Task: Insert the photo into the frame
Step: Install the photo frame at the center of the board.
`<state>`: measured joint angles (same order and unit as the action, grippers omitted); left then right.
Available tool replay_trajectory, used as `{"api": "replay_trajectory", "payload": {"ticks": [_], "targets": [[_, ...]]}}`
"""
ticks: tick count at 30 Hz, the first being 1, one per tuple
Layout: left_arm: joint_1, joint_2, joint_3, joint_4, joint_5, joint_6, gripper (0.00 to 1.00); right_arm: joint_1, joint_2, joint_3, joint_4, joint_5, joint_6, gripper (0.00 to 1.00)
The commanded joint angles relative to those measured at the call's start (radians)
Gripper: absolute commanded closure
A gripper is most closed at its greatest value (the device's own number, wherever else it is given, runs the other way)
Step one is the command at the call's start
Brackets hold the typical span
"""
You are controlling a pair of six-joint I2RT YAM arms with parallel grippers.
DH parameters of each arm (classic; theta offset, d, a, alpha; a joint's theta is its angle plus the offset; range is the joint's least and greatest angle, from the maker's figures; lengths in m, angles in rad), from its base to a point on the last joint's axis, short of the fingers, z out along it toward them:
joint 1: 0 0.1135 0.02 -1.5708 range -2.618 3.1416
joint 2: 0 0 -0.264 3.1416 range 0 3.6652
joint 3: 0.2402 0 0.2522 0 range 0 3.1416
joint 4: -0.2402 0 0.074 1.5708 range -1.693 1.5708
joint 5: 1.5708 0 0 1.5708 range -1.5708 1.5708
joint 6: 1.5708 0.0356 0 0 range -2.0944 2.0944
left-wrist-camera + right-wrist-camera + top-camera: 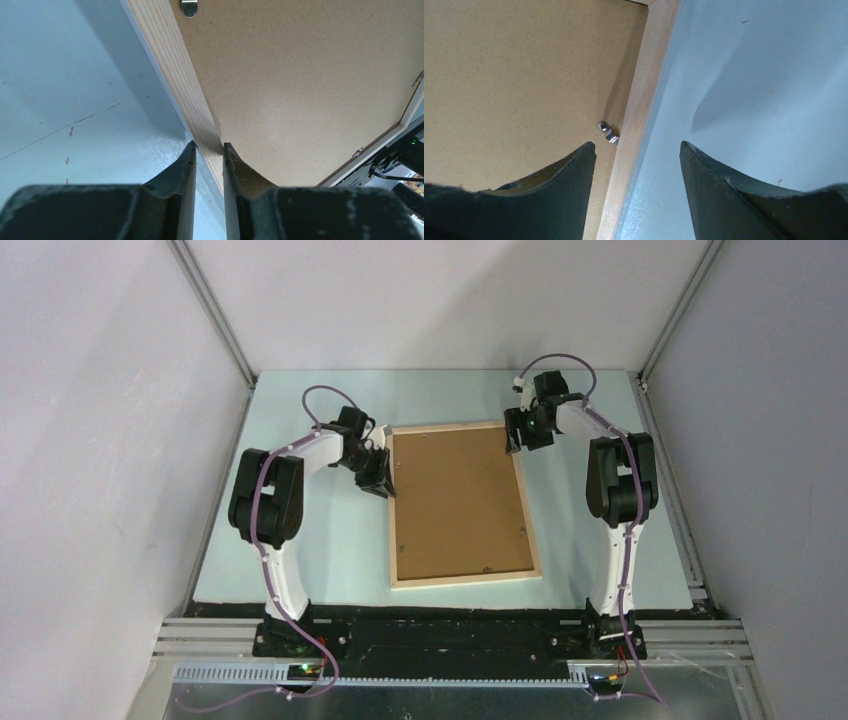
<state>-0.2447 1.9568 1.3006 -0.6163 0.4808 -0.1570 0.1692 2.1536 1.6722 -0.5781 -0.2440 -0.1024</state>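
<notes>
When looked at from above, shows the frame [465,579] lying back-up in the middle of the pale blue-green tabletop [320,540], long sides running roughly 12 to 6 o'clock: thin pale-wood rails around a plain brown backing board [458,502]. Puts the left claw [378,480] on the frame's edge at 10 o'clock and the right claw [515,440] at its 1 o'clock corner.

From the left wrist, shows the left claw [208,147] closed narrowly on the frame [175,65], gripping the straight-grained pale rail, with one finger outside over the tabletop [60,75] and the other inside against the backing board [300,75]. Shows a small metal clip [189,7] at 12 o'clock, on the board's edge.

From the right wrist, shows the right claw [638,145] spread wide and holding nothing, straddling the frame [639,100], fingers clear of the rail on either side: one over the backing board [514,75], one over the tabletop [764,75]. Shows a silver metal clip [608,132] just beside the rail's inner edge, near 11 o'clock of the claw.
</notes>
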Motion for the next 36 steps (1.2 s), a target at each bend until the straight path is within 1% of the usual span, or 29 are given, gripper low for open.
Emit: {"api": "replay_trajectory", "payload": {"ticks": [1, 12, 16, 21, 26, 29, 32, 36], "targets": [[-0.01, 0.005, 0.041, 0.037, 0.009, 0.022, 0.88, 0.014, 0.018, 0.042, -0.015, 0.043, -0.049, 0.33], [-0.012, 0.005, 0.043, 0.035, 0.008, 0.023, 0.91, 0.025, 0.039, 0.065, -0.023, 0.069, -0.063, 0.37], [-0.01, 0.009, 0.043, 0.034, 0.01, 0.025, 0.91, 0.025, 0.046, 0.075, -0.025, 0.069, -0.062, 0.4], [-0.011, 0.008, 0.042, 0.033, 0.011, 0.026, 0.93, 0.024, 0.054, 0.087, -0.027, 0.07, -0.061, 0.48], [-0.01, 0.012, 0.044, 0.031, 0.012, 0.027, 0.94, 0.027, 0.062, 0.095, -0.032, 0.066, -0.059, 0.5], [-0.011, 0.013, 0.043, 0.03, 0.011, 0.027, 0.94, 0.025, 0.057, 0.1, -0.041, 0.055, -0.058, 0.49], [-0.011, 0.01, 0.042, 0.029, 0.009, 0.027, 0.95, 0.018, 0.04, 0.095, -0.056, 0.038, -0.056, 0.44], [-0.01, 0.007, 0.04, 0.03, 0.008, 0.027, 0.95, 0.009, -0.007, 0.068, -0.061, 0.008, -0.045, 0.4]]}}
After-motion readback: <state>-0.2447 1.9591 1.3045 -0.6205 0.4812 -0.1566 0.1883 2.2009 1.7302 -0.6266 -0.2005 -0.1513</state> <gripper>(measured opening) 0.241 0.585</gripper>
